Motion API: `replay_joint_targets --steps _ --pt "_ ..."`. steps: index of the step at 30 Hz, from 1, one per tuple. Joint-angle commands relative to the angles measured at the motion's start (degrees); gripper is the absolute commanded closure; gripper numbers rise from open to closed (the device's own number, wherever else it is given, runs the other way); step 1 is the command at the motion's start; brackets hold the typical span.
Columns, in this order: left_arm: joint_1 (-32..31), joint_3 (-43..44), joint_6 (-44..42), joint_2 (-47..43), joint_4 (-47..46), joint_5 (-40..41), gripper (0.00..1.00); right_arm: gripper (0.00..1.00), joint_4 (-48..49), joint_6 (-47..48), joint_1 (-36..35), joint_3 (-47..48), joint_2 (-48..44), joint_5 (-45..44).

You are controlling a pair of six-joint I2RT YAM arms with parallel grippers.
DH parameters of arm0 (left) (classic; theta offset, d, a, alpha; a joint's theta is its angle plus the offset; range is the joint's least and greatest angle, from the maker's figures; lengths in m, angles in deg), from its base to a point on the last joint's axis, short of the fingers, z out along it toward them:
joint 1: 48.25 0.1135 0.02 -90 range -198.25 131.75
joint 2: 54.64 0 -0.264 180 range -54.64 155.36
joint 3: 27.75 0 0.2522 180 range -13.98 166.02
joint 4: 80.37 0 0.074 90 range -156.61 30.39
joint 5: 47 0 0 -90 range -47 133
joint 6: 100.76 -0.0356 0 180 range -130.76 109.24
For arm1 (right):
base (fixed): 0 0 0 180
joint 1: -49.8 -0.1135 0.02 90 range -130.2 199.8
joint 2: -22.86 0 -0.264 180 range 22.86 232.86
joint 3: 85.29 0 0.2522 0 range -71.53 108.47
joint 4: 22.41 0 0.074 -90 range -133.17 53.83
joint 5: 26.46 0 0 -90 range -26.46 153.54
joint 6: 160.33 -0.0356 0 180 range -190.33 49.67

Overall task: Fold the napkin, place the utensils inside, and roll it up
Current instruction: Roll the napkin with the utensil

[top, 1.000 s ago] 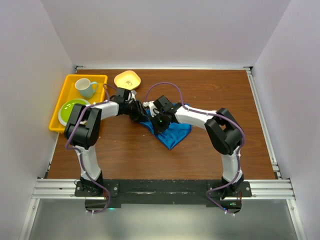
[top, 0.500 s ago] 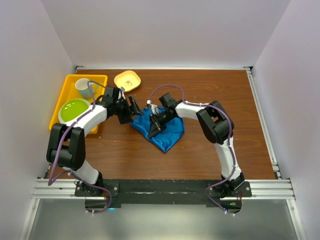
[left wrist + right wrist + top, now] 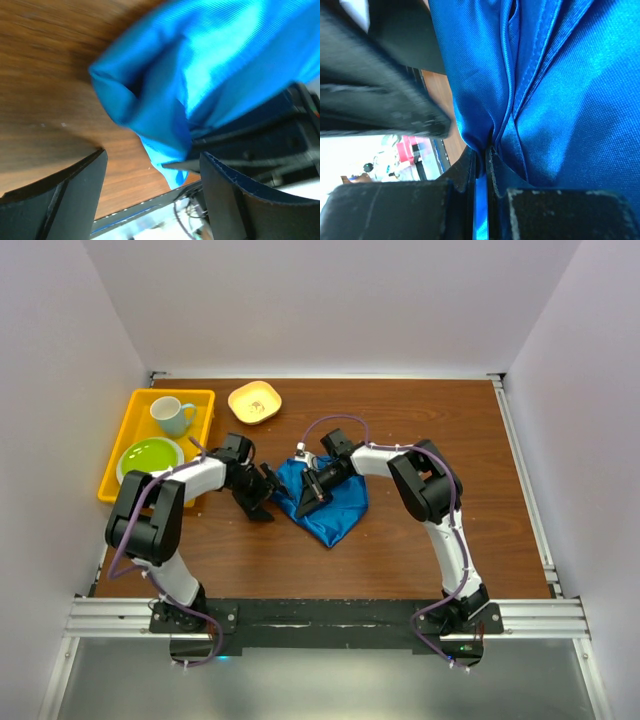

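Observation:
The royal-blue napkin lies bunched on the wooden table, near the middle. My right gripper is shut on a fold at its left side; in the right wrist view the fingertips pinch the cloth tightly, the gripper closed round it. My left gripper stands open just left of the napkin, apart from it. In the left wrist view its gripper has wide-spread fingers and the napkin's rolled edge ahead of them. The utensils are out of view.
A yellow tray at the back left holds a pale blue cup and a green plate. A small orange-yellow bowl sits just right of the tray. Grey walls close in the table on three sides.
My left gripper has opened, let go of the napkin and drawn back to the left and nearer. The right gripper stays shut on the cloth, which now lies flatter.

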Motion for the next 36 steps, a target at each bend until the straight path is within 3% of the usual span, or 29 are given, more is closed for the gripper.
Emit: replay_joint_targets --steps 1,8,14,18,20,26,31,36 --pt "-0.88 2.20 7.79 3.09 -0.25 0.33 0.26 1.00 -4.34 2.39 -0.39 -0.33 3.13 -9.25" --pt "-1.23 4.22 12.72 7.66 2.38 7.98 0.47 1.00 -5.57 4.24 -0.39 0.02 2.43 -10.91" --pt "-1.23 3.00 13.60 8.72 4.15 10.01 0.71 1.00 -9.17 7.23 -0.48 1.51 0.85 -14.52" --pt "-1.23 4.49 12.20 9.51 6.78 11.67 0.97 0.97 -11.54 8.02 -0.92 2.57 -0.21 -17.94" --pt "-1.23 5.63 11.84 10.04 8.45 12.03 1.00 0.95 -12.42 8.28 -1.62 3.45 -0.65 -19.35" --pt "-1.76 7.12 12.28 9.25 13.20 13.52 1.00 0.72 -15.59 7.23 -4.69 5.12 -6.62 -29.19" --pt "-2.03 7.74 13.24 8.90 14.08 13.44 1.00 0.32 -11.91 6.17 -10.14 1.00 -16.36 -43.07" --pt "-2.20 7.65 14.30 8.99 13.91 12.47 1.00 0.21 -4.00 4.51 -18.40 -5.94 -20.78 -59.76"
